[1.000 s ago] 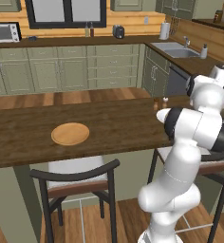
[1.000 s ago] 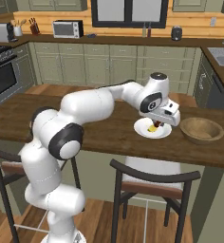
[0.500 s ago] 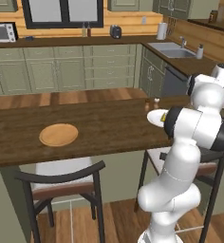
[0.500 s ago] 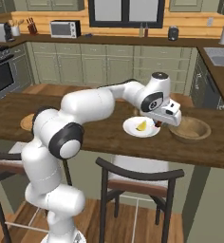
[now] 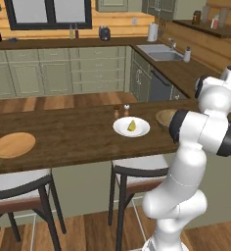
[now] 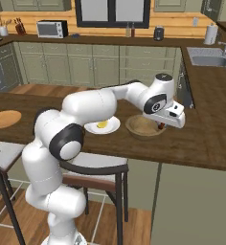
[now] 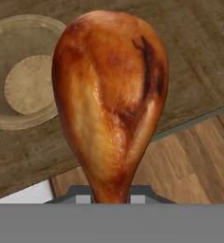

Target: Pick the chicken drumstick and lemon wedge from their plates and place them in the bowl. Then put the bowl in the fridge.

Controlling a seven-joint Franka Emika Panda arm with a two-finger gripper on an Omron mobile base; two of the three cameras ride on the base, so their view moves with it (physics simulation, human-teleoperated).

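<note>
Left base view: white plate point(image 5: 131, 127) on the tabletop point(image 5: 63, 137) with the lemon wedge point(image 5: 131, 125) on it, wooden plate point(image 5: 13, 145) well apart at the far left, bowl point(image 5: 164, 116) partly hidden behind the arm. Right base view: claw point(image 6: 161, 126) at the bowl's point(image 6: 143, 127) right rim, a bit of reddish-brown showing beneath it; lemon wedge point(image 6: 102, 125) on the white plate point(image 6: 102, 127) beside the bowl. Hand view: claw clamped on the chicken drumstick point(image 7: 111, 97) at its narrow end, meat held above the tabletop edge, bowl point(image 7: 23, 71) to the upper left.

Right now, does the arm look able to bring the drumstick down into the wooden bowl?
Probably yes. The gripper holds the chicken drumstick near the bowl, beside its rim, and the bowl's open top is unobstructed.
</note>
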